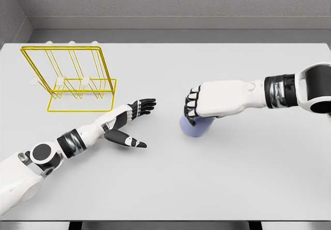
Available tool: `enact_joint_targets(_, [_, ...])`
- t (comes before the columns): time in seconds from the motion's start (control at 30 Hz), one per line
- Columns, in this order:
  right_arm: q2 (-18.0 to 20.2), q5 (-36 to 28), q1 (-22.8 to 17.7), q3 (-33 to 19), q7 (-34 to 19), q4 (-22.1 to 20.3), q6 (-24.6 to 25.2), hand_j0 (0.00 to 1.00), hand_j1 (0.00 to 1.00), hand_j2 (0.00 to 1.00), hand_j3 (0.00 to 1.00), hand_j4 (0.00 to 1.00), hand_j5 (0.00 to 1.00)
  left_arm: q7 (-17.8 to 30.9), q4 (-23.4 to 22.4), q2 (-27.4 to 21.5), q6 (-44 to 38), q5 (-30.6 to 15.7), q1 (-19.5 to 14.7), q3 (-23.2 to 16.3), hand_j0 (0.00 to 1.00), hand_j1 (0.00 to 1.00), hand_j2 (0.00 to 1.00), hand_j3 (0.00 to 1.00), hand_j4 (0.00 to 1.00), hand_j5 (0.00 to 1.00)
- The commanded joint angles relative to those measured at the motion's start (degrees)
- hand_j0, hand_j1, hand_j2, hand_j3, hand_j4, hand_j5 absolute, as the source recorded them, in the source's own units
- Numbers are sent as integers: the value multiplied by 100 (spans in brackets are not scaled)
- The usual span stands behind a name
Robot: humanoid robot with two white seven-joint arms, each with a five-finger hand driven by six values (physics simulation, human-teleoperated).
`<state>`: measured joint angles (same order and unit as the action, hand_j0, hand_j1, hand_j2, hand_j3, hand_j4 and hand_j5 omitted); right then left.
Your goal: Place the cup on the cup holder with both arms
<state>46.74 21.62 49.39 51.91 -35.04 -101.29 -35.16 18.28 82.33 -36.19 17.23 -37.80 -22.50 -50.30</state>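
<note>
A pale lavender cup [195, 127] stands on the white table right of centre, mostly covered from above by my right hand [192, 109]. That hand's fingers curl down over the cup's far and left sides, gripping it. A yellow wire cup holder [70, 77] with upright pegs stands at the back left. My left hand [138, 121] lies between the holder and the cup, fingers stretched flat toward the right, thumb splayed toward me, holding nothing. A gap of table separates it from the cup.
The white table [243, 188] reaches to a grey back wall. Its front edge runs along the bottom of the view. The right forearm [289, 91] crosses in from the right edge above the table.
</note>
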Motion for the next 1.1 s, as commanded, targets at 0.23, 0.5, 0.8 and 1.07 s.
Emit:
enact_joint_targets(0.23, [-649,352,9,188,4,13,16,52,52,52,52,52,52,0,-33,24,0,-25,0,11,100,100,100,100,100,100])
enact_joint_targets(0.5, [-790,510,44,329,4,48,16,52,52,52,52,52,52,0,-42,33,0,-25,0,11,100,100,100,100,100,100])
enact_joint_targets(0.8, [-842,660,18,434,4,74,16,70,70,70,70,70,70,0,-121,94,0,-25,-53,11,100,100,100,100,100,100])
enact_joint_targets(1.07, [-834,660,18,443,4,74,16,96,96,96,96,96,96,0,-200,138,0,-25,-97,11,100,100,100,100,100,100])
